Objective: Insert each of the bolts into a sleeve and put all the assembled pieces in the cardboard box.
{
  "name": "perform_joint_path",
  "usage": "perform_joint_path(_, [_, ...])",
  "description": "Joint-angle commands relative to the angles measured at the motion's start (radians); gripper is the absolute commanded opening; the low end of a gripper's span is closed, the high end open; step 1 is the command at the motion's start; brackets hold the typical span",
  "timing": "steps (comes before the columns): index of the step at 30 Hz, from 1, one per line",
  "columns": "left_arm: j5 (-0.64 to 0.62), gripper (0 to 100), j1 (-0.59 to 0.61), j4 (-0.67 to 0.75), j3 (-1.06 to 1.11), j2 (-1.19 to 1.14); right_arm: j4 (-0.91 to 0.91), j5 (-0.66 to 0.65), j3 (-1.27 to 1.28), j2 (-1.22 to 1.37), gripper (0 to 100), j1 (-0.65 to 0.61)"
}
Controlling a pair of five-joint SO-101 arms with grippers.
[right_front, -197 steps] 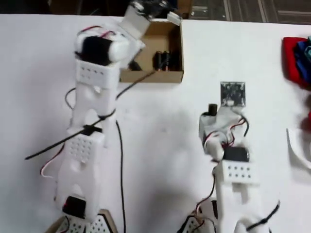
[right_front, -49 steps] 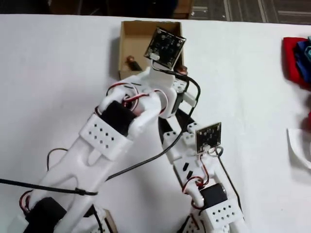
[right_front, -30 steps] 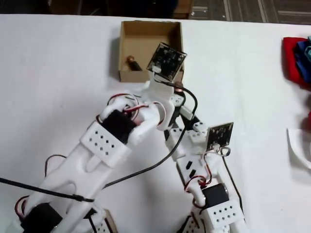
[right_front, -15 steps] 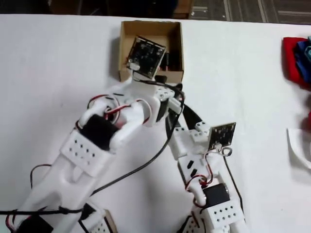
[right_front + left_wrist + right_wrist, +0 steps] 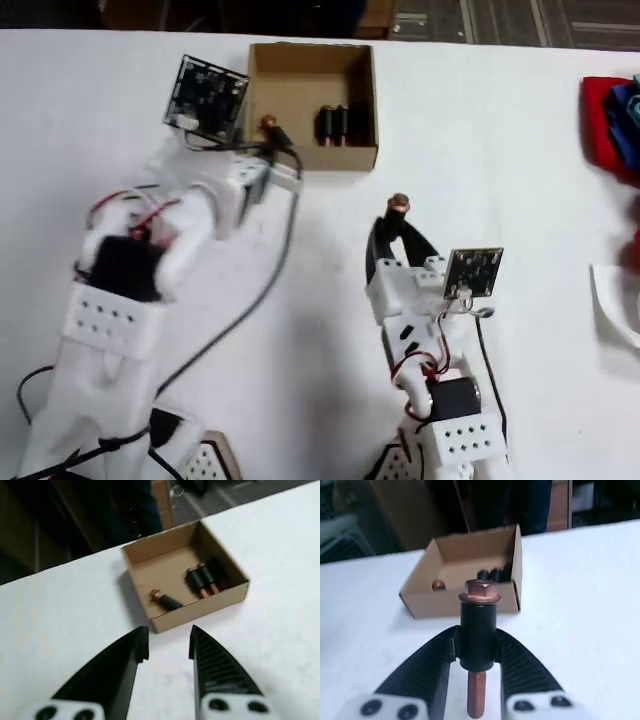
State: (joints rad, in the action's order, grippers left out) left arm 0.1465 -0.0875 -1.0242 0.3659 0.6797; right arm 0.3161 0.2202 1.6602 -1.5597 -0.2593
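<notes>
The brown cardboard box (image 5: 445,605) lies straight ahead of your right hand (image 5: 476,647), which holds the black sleeve with copper bolt (image 5: 478,617) upright; your left hand (image 5: 167,642) is wide and empty.

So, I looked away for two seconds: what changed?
The left gripper swung left, away from the right gripper, and hangs open beside the cardboard box. The right gripper kept its grip on the sleeved bolt. The box and its three pieces stayed put.

I can read no writing, number, label or sign. The cardboard box (image 5: 320,157) shows plain walls. Any print on my left wrist board (image 5: 207,96) beside it, or on my right wrist board (image 5: 472,272) nearer me, is too small to tell.
</notes>
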Motion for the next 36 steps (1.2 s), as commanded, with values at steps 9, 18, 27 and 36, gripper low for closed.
perform_joint_path(9, [-0.069, 15, 0.302, 0.244, 0.390, 0.023, 0.168, -0.110, -0.822, 0.776, 2.0, -0.087])
perform_joint_path(18, [-0.066, 15, 0.345, 0.385, 0.529, 0.023, 0.421, -0.069, -2.085, 1.796, 2.0, -0.122])
perform_joint_path(27, [-0.066, 15, 0.371, 0.431, 0.608, 0.023, 0.665, -0.077, -3.237, 2.669, 2.0, -0.140])
perform_joint_path(36, [-0.068, 15, 0.370, 0.423, 0.611, 0.023, 0.621, -0.071, -3.230, 2.827, 2.0, -0.117])
